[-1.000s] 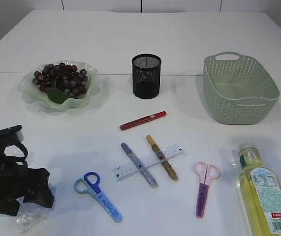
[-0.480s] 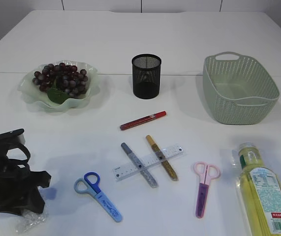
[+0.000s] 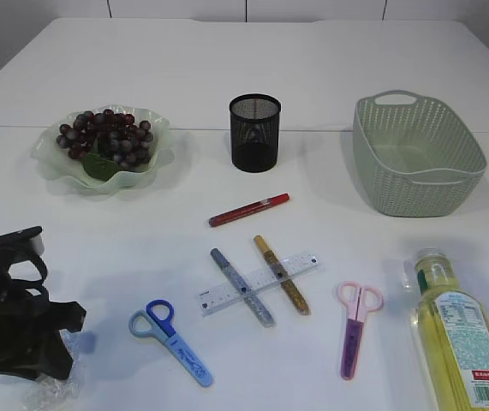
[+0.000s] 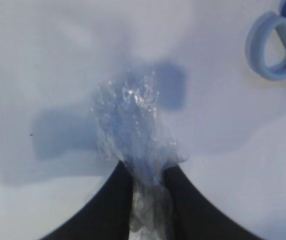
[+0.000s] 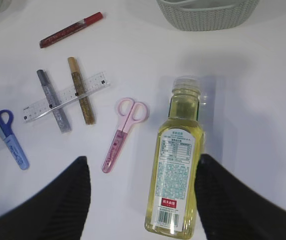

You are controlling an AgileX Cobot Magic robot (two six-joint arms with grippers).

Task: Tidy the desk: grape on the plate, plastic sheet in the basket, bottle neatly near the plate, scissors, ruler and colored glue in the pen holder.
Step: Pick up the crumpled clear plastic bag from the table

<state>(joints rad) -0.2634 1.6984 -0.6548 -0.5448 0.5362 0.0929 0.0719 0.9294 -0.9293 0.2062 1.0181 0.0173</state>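
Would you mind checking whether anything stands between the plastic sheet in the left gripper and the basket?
The left gripper pinches the plastic sheet at the near left; the basket sits far right. Scissors, ruler and glue sticks lie flat between; only the upright pen holder stands, off the direct line.

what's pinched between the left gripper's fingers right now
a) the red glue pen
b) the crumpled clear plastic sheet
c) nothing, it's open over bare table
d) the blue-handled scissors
b: in the left wrist view the left gripper has its dark fingers closed on the crumpled clear plastic sheet, while the blue-handled scissors and the red glue pen lie untouched on the white table.
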